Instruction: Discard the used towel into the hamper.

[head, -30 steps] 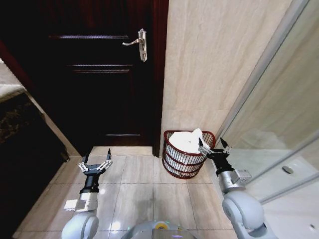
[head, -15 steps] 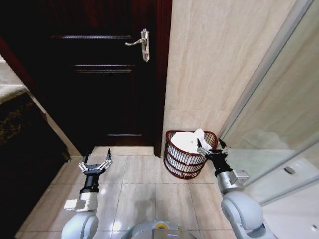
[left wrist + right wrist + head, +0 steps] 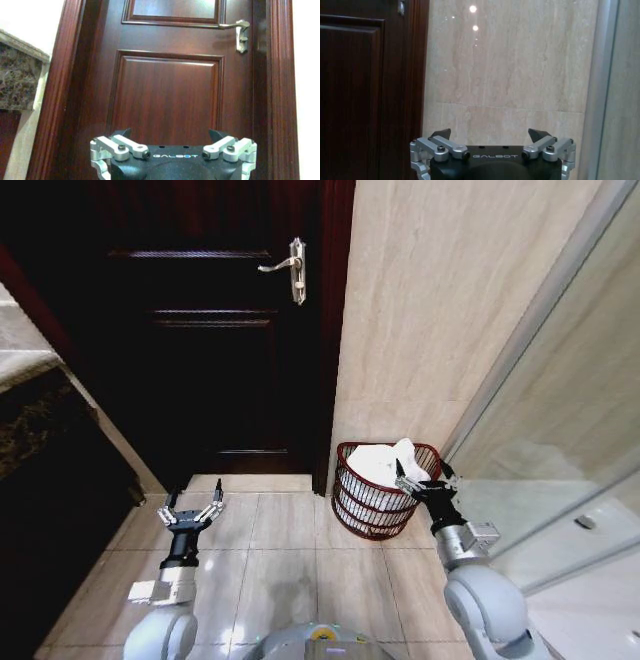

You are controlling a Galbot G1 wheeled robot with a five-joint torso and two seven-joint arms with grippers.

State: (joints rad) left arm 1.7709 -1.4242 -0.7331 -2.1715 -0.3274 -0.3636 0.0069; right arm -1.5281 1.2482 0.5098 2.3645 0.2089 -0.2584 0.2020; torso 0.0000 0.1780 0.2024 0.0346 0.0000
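White towel (image 3: 385,463) inside hamper (image 3: 372,512)

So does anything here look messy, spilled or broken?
Nothing stands out. The white towel sits bunched inside the hamper, which stands upright on the tiled floor by the wall. The right gripper is open beside its rim; the left gripper is open over the floor.

The right pincer (image 3: 427,477) stands in front of the hamper (image 3: 370,502), covering part of its near right rim. The white towel (image 3: 385,461) is heaped inside, so its lower folds and the hamper's floor are out of sight. In both wrist views each pincer's body is cut off by the picture's edge. The door (image 3: 190,330) loses its top to the head view's edge, and its lower panels sink into shadow.
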